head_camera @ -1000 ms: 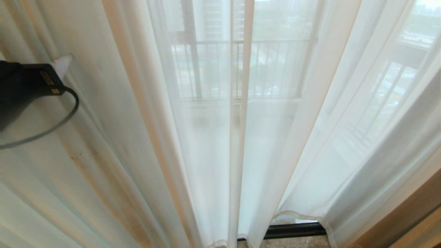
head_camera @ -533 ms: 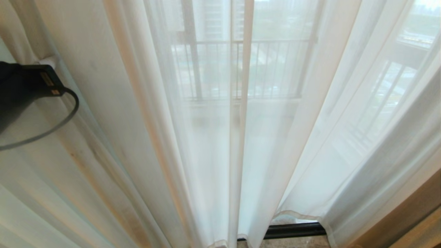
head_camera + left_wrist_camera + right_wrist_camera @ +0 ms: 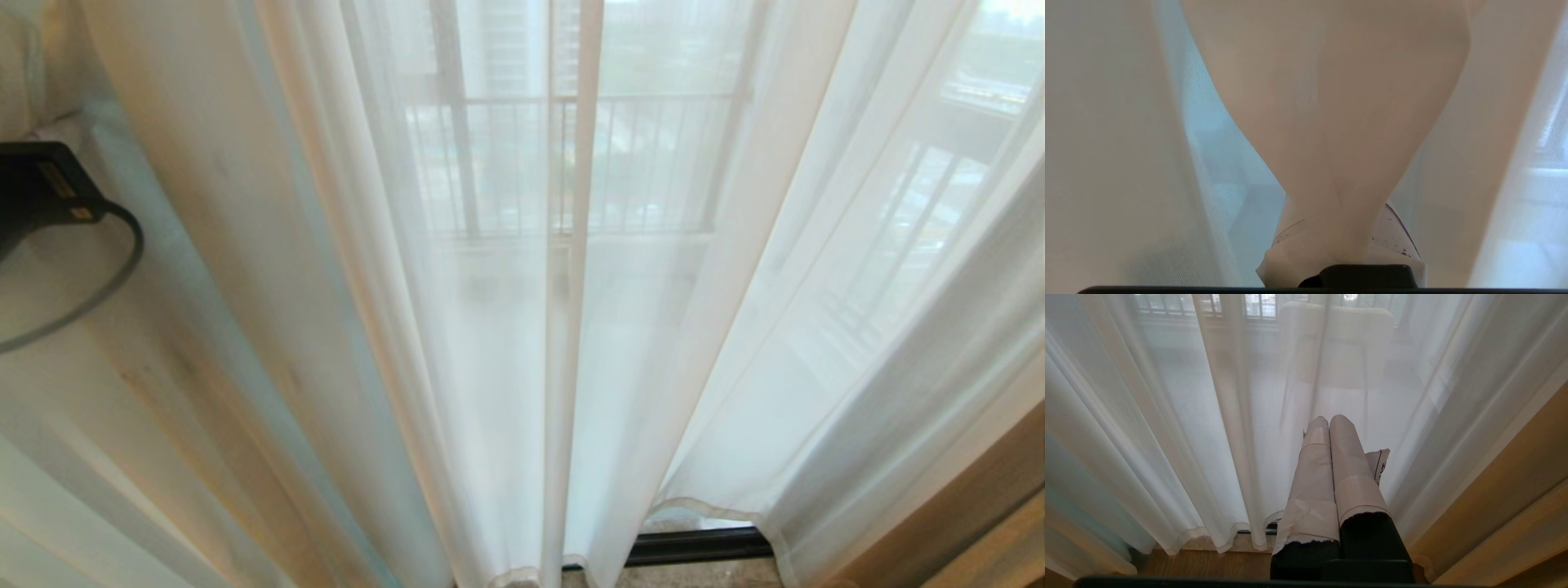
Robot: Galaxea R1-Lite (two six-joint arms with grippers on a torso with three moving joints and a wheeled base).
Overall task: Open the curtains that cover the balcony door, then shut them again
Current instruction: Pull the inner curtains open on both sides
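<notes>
The sheer white curtains (image 3: 506,343) hang shut across the balcony door, whose dark bottom rail (image 3: 698,545) shows under the hems. At the far left of the head view, my left arm's black wrist (image 3: 37,192) sits against the left panel (image 3: 245,286), its fingers hidden by fabric. In the left wrist view my left gripper (image 3: 1339,234) is shut on a gathered fold of curtain (image 3: 1331,102) that fans out from the taped fingers (image 3: 1396,232). My right gripper (image 3: 1329,418) hangs low, shut and empty, pointing at the curtain (image 3: 1167,416) near the floor.
A thicker beige drape (image 3: 980,506) hangs at the right edge, close beside my right gripper (image 3: 1515,490). Wooden floor (image 3: 1208,563) runs up to the curtain hems. Through the fabric a pale chair (image 3: 1335,343) and a balcony railing (image 3: 637,98) show faintly.
My left gripper has closed on the curtain fold and shifted left, dragging the left panel with it. Its pale fingertip, visible before, is now covered by fabric. The right arm stayed still.
</notes>
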